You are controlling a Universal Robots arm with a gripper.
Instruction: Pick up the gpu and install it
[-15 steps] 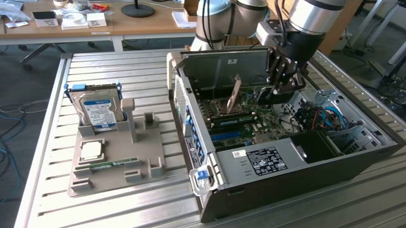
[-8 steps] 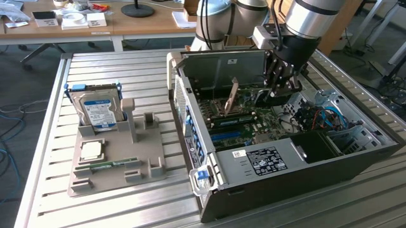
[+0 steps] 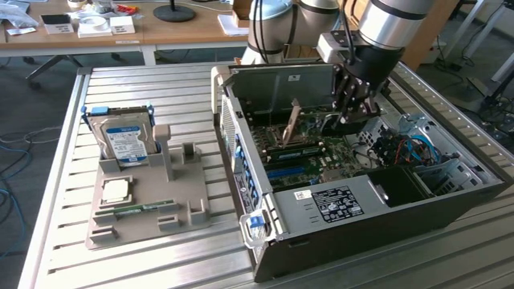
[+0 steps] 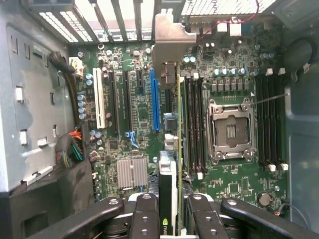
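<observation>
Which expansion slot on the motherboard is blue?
The blue slot is the one closest to the gpu, just beside its edge. The white slot lies farthest from it, with black slots in between.

The arm (image 3: 387, 21) stands at 1 o'clock in the exterior view, and its wrist (image 3: 371, 63) points nearly straight down. The pincer (image 3: 353, 114) hangs under it, toward 6 o'clock. Its two black fingers (image 4: 144, 216) are close together and clamp the gpu (image 4: 170, 174) from both sides.
</observation>
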